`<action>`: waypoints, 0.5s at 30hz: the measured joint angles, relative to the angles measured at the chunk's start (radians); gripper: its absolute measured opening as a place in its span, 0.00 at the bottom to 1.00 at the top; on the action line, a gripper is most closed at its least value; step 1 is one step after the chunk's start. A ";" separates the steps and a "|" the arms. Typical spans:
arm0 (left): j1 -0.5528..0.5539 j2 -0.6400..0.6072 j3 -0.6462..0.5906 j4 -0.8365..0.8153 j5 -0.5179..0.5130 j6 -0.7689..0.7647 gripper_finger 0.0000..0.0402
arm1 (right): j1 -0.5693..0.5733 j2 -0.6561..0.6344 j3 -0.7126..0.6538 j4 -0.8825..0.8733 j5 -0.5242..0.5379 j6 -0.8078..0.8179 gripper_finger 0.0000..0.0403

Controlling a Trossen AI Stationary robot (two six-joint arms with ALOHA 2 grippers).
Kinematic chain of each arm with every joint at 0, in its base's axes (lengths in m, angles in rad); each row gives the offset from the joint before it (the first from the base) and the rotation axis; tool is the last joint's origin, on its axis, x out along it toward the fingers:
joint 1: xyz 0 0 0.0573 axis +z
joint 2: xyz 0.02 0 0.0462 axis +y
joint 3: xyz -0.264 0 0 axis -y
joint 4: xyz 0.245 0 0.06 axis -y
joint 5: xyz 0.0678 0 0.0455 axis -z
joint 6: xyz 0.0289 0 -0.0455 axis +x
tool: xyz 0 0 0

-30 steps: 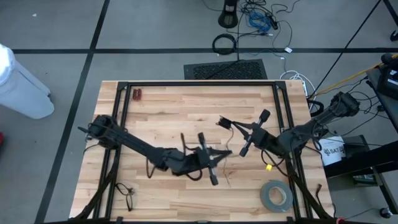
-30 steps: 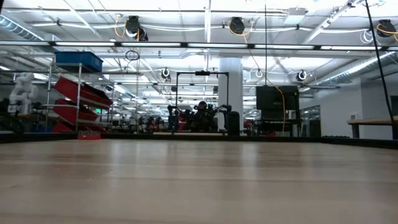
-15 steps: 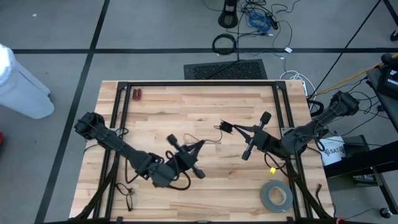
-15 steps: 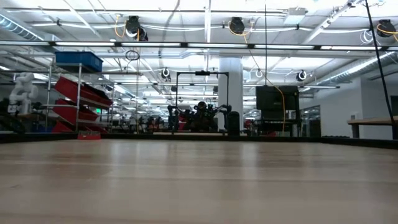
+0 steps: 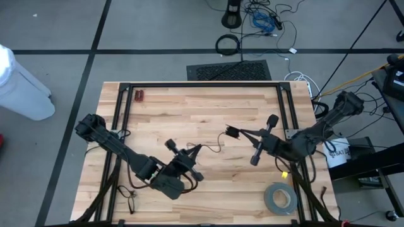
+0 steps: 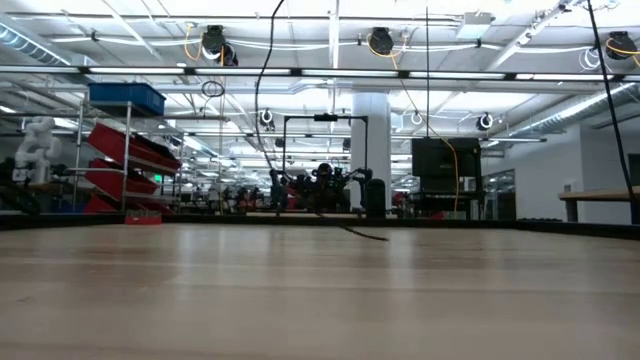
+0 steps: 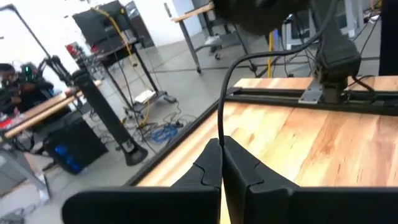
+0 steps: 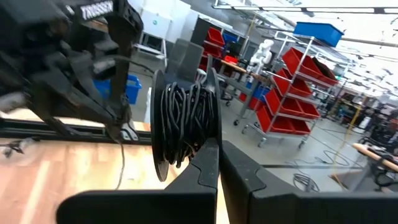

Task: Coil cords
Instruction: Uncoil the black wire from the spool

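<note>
The cord is thin and black. Most of it is wound into a small bundle (image 8: 185,124), and my right gripper (image 5: 238,133) is shut on it above the middle of the table. A loose strand (image 5: 218,149) runs from the bundle to my left gripper (image 5: 199,149), which is shut on it a little to the left. In the low view the strand (image 6: 262,110) hangs down and trails onto the tabletop (image 6: 360,236). My left gripper pinches a single strand of the cord (image 7: 219,134) between its two fingertips (image 7: 211,155). The fingers are nearly level and point toward the table's right and far side. From the tips the strand rises and arcs over toward the bundle, slack. My right gripper pinches the wound bundle at its lower part (image 8: 198,144) between its two fingers, which come level from the table's right side. The bundle stands upright above the fingertips, lifted clear of the table.
A grey tape roll (image 5: 279,198) lies at the near right corner, with a small yellow piece (image 5: 284,174) beside it. A red object (image 5: 139,96) sits at the far left. Thin dark wire loops (image 5: 129,197) lie near the left front edge. A black frame (image 5: 202,86) borders the table.
My left gripper has drawn back toward the table's left and slightly toward the far side, rolling and tipping as it went, still shut on the strand. The strand now hangs into the low view and touches the tabletop. My right gripper has shifted slightly toward the near right with the bundle.
</note>
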 joint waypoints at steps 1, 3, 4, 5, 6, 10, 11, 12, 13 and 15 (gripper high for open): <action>-0.001 0.000 0.000 -0.035 0.000 -0.043 0.01 | 0.008 -0.006 0.000 0.000 0.000 0.000 0.00; -0.007 0.000 0.000 -0.097 0.000 -0.133 0.03 | 0.022 -0.023 0.000 0.000 0.000 0.000 0.00; -0.011 0.000 0.000 -0.120 0.003 -0.171 0.05 | 0.028 -0.031 0.000 0.000 0.000 0.000 0.00; -0.017 0.000 0.000 -0.139 0.019 -0.203 0.07 | 0.034 -0.039 0.000 0.000 0.000 0.000 0.00; -0.023 0.000 0.000 -0.153 0.041 -0.229 0.10 | 0.041 -0.048 0.000 0.000 0.000 0.000 0.00; -0.050 0.000 0.000 -0.143 0.138 -0.267 0.23 | 0.060 -0.081 0.000 0.000 0.000 -0.001 0.00; -0.054 0.000 0.000 -0.142 0.159 -0.282 0.26 | 0.065 -0.089 0.000 -0.001 0.000 0.000 0.00; -0.060 0.000 0.000 -0.143 0.177 -0.296 0.28 | 0.070 -0.096 0.000 -0.001 0.000 0.000 0.00; -0.066 0.000 0.000 -0.143 0.186 -0.307 0.31 | 0.075 -0.102 0.000 -0.001 0.000 0.000 0.00; -0.078 0.000 0.000 -0.131 0.184 -0.307 0.34 | 0.083 -0.112 0.000 -0.002 0.000 0.000 0.00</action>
